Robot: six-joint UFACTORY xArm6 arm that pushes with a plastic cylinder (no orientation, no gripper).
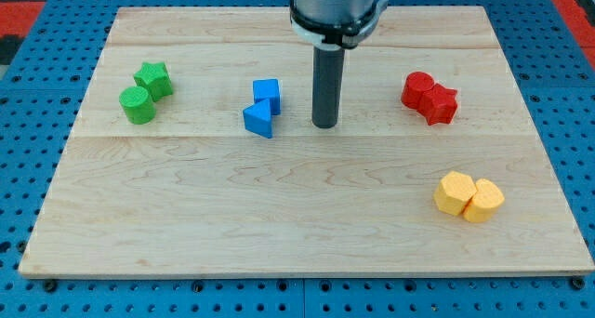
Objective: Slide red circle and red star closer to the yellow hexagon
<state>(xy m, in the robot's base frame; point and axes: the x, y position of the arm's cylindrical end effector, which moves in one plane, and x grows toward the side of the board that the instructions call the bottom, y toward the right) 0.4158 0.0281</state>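
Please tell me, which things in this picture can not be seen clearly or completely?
- Arm above the rod: cut off by the view's top edge.
- Which of the two yellow blocks is the hexagon: too small to tell.
- Whether my tip touches the board: one view cannot settle it.
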